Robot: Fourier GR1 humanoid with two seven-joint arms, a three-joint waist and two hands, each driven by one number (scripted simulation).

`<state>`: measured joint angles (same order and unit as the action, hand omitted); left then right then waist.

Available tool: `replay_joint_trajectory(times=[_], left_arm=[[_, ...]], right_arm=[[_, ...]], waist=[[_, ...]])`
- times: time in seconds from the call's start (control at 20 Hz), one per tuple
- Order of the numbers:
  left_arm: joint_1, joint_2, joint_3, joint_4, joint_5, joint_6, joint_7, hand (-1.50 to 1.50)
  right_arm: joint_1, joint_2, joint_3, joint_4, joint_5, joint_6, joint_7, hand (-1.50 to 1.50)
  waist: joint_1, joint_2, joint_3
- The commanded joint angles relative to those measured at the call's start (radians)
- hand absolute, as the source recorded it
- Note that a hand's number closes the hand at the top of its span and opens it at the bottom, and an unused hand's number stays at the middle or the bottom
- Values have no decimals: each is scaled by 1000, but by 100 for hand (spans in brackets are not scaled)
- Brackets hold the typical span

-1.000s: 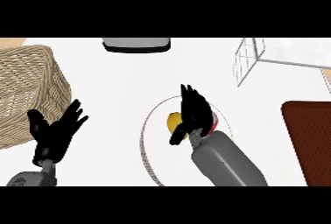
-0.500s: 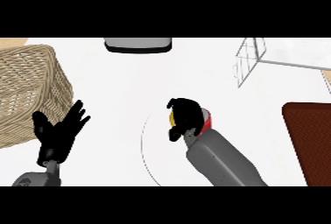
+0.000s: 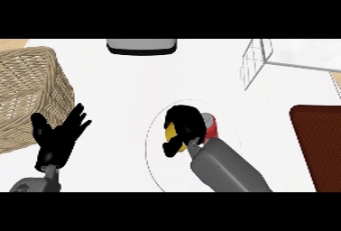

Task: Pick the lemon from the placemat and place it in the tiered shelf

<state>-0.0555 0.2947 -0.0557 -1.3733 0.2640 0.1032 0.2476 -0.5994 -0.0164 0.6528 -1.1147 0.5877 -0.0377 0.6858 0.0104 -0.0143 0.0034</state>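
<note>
Grasp step: right hand (image 3: 183, 124) curled round lemon (image 3: 170, 131) on white placemat (image 3: 154, 155) at centre, left hand (image 3: 58, 135) resting spread at 8 o'clock; next, lift and carry toward tiered shelf (image 3: 256, 61) at 1 o'clock.

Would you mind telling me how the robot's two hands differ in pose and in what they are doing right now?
The right hand is curled round the yellow lemon on the white placemat; the left hand holds nothing. The right hand's fingers bend downward, while the left hand's are spread and straight. The right hand is near the view's centre, the left beside the wicker basket. Both are black on grey forearms.
</note>
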Motion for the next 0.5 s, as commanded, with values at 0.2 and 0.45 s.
replay_joint_trajectory(times=[0.2, 0.45], left_arm=[[54, -4, 18, 28, 5, -17, -15, 0], [90, 5, 30, 2, 13, -41, -17, 0]], right_arm=[[151, -374, -225, -164, -177, 138, -245, 150], [211, -434, -311, -469, -203, 125, -196, 150]], waist=[[-34, 14, -3], [-33, 5, -4]])
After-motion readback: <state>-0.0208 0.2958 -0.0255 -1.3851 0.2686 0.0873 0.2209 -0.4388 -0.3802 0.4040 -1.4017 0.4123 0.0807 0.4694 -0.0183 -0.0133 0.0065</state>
